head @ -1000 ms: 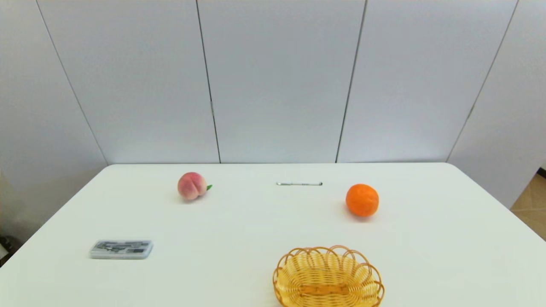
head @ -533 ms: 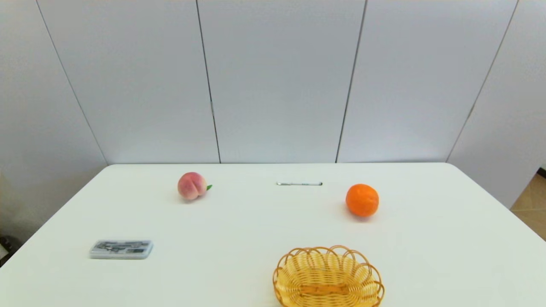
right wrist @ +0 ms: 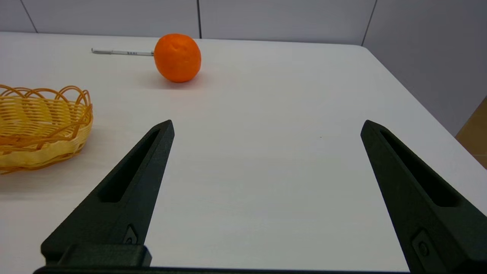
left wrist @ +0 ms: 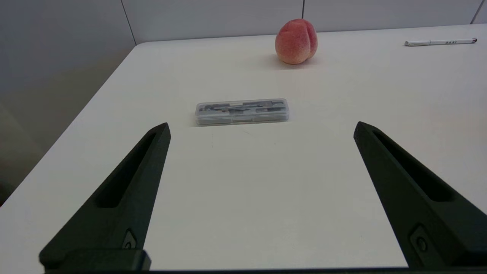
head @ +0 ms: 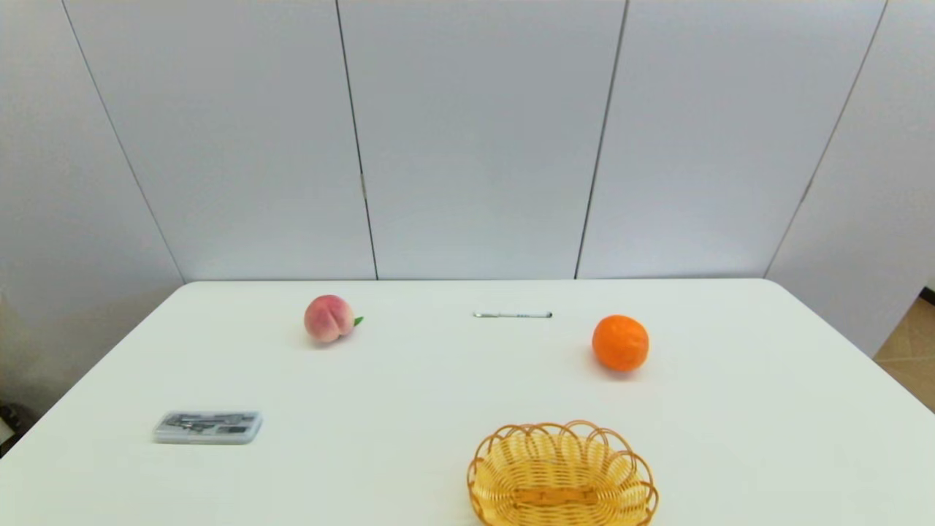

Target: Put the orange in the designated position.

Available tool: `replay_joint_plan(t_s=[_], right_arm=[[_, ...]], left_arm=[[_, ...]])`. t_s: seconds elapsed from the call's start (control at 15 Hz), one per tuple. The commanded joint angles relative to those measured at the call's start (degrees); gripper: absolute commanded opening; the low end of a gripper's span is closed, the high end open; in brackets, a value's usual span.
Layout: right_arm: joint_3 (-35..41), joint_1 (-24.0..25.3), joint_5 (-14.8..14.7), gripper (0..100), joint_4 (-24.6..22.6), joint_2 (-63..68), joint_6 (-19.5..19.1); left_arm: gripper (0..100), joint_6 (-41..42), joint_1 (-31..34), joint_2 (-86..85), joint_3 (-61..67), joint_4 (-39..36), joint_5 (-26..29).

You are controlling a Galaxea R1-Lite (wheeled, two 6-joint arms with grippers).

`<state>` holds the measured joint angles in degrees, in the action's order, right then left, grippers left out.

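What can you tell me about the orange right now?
The orange is round, bright orange, with dimpled skin that looks intact. It sits alone on the white table, on the robot's right, beyond the basket and beside the pen's right end, touching neither. Only the tabletop touches it. The open right gripper hovers well short of it, with nothing between the fingers.
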<state>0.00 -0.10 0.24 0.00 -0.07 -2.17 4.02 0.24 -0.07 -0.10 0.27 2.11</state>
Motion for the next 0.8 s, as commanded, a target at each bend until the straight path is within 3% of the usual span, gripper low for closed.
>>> replay_joint_plan(t_s=[0.07, 0.8], right_arm=[[0.0, 0.0, 0.0, 100, 0.0, 0.1, 0.0], [0.0, 0.0, 0.0, 100, 0.0, 0.1, 0.0]], left_arm=[[100, 0.0, 0.1, 0.1, 0.0, 0.0, 0.0], [100, -3.2, 0.0, 0.1, -0.1, 0.2, -0.4]])
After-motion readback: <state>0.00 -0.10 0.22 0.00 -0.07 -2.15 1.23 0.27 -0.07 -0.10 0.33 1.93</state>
